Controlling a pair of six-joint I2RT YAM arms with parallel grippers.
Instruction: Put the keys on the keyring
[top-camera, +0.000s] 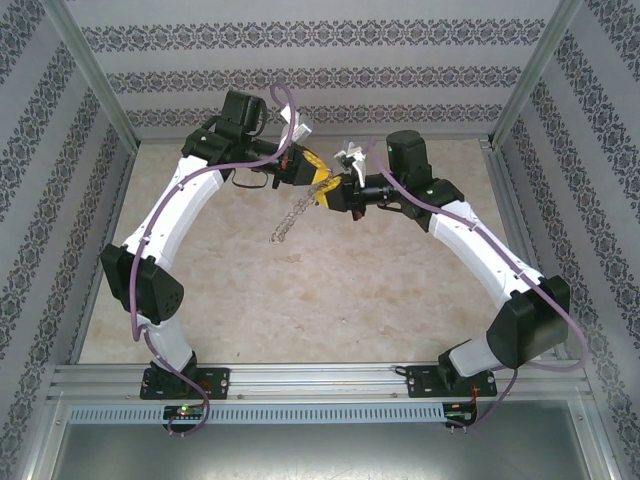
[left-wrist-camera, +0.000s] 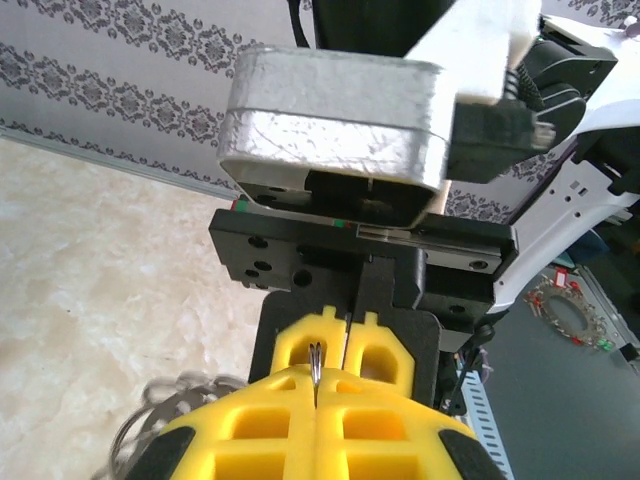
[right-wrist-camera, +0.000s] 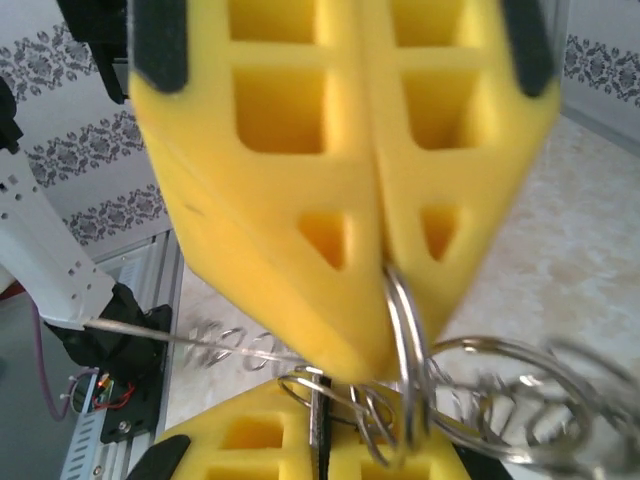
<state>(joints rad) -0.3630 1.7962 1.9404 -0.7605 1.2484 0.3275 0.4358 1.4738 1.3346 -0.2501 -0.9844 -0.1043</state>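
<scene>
The keyring (top-camera: 288, 220) is being pinched tip to tip above the table (top-camera: 250, 300) by the left gripper (left-wrist-camera: 315, 420) and right gripper (right-wrist-camera: 385, 290), both jaws closed on its wire. Whether the keys are being threaded cannot be told; joining seems unfinished.

Top external: my overview, mounted above and behind the arm bases (top-camera: 185, 382), facing forward and down across the table (top-camera: 300, 310) to the back wall (top-camera: 320, 70); distant, both arms whole. Left wrist: sights along the left gripper (left-wrist-camera: 315, 395), close, toward the right gripper (left-wrist-camera: 345, 345). Right wrist: faces back the opposite way, closer still, blurred. All three share the fingertip meeting point at the keyring (right-wrist-camera: 500, 385).
</scene>
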